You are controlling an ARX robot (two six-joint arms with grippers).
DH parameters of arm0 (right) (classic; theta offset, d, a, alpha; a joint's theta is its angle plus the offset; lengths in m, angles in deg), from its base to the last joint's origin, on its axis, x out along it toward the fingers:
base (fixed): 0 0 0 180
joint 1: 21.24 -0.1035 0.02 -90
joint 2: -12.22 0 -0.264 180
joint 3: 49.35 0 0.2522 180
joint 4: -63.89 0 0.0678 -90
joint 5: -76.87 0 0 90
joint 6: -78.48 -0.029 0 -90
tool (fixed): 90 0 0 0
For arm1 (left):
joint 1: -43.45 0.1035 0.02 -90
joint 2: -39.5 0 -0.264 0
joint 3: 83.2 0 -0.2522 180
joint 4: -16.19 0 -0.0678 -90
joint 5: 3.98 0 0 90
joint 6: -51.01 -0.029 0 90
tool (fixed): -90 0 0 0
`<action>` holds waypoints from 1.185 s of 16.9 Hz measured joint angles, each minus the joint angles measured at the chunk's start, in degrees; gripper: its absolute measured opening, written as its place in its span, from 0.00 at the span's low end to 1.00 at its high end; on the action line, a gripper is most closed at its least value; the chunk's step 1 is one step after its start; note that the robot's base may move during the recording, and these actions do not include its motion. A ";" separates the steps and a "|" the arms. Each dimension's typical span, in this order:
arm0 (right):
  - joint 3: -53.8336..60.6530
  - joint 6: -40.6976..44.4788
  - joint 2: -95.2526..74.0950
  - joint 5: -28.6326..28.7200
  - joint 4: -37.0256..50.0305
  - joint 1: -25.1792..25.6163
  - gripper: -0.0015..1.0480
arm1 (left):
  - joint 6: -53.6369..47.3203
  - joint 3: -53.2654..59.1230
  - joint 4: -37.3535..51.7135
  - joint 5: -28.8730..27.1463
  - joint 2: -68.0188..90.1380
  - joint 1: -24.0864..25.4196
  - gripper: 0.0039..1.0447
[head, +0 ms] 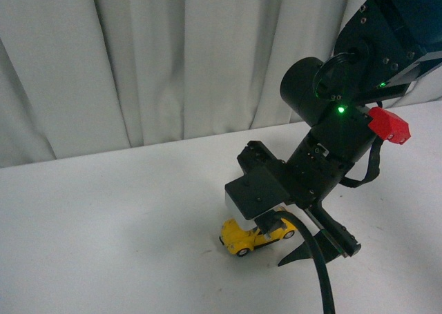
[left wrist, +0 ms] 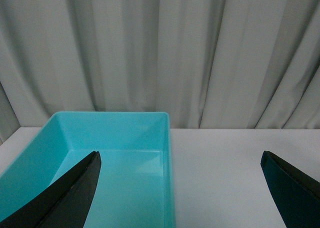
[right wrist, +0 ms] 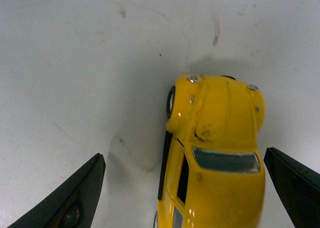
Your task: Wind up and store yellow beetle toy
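Yellow beetle toy (right wrist: 215,153) sits between the right jaws (spread wide), nearer one side.

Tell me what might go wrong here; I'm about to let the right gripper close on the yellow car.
The yellow beetle toy sits off-centre within the open right gripper, near one finger; closing could nudge it sideways first. It stands on its wheels on the table, so it may roll away.
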 joint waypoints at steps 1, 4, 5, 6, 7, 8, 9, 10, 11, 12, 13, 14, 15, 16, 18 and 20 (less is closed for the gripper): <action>-0.46 -0.02 -0.81 -0.48 -0.24 -0.31 0.94 | 0.00 0.00 0.02 0.00 0.00 0.00 0.94; -1.90 0.00 -1.27 -1.88 -1.31 -0.33 0.94 | 0.00 0.00 0.02 0.00 0.00 0.00 0.94; -2.45 -0.02 -1.55 -2.47 -1.75 -0.20 0.94 | 0.00 0.00 0.00 0.00 0.00 0.00 0.94; -2.93 -0.02 -1.84 -2.47 -1.77 -0.17 0.94 | 0.00 0.00 0.02 -0.02 0.00 0.00 0.94; -3.52 -0.02 -2.05 -2.62 -1.90 -0.17 0.94 | 0.02 0.00 0.02 0.00 0.00 0.00 0.94; -3.87 -0.02 -2.21 -2.67 -1.84 -0.17 0.93 | 0.00 0.00 0.02 0.00 0.00 0.00 0.94; -4.24 -0.02 -2.56 -2.64 -1.81 -0.17 0.86 | 0.00 0.00 0.02 0.00 0.00 0.00 0.94; -4.48 -0.02 -2.73 -2.62 -1.88 -0.20 0.82 | 0.00 0.00 0.02 0.00 0.00 0.00 0.94; -4.66 0.00 -2.82 -2.56 -2.01 -0.26 0.72 | 0.00 0.00 0.00 0.00 0.00 0.00 0.94; -4.83 0.00 -3.02 -2.45 -2.45 -0.55 0.61 | 0.00 0.00 0.02 0.00 0.00 0.00 0.94; -4.92 0.00 -3.08 -2.45 -2.64 -0.55 0.53 | 0.00 0.00 0.02 0.00 0.00 0.00 0.94; -5.20 -0.02 -3.10 -2.23 -3.04 -0.55 0.44 | 0.00 0.00 0.02 0.00 0.00 0.00 0.94; -5.33 -0.02 -3.10 -1.92 -3.02 -0.55 0.41 | 0.02 0.00 0.02 -0.02 0.00 0.00 0.94; -5.33 -0.02 -3.10 -1.53 -2.97 -0.55 0.40 | 0.02 0.00 0.02 0.00 0.00 0.00 0.94; -5.33 -0.04 -3.13 -1.75 -2.89 -0.39 0.40 | 0.00 0.00 0.02 0.00 0.00 0.00 0.94; -5.33 -0.98 -3.41 -1.60 -2.56 -0.02 0.40 | 0.00 0.00 0.02 -0.02 0.00 0.00 0.94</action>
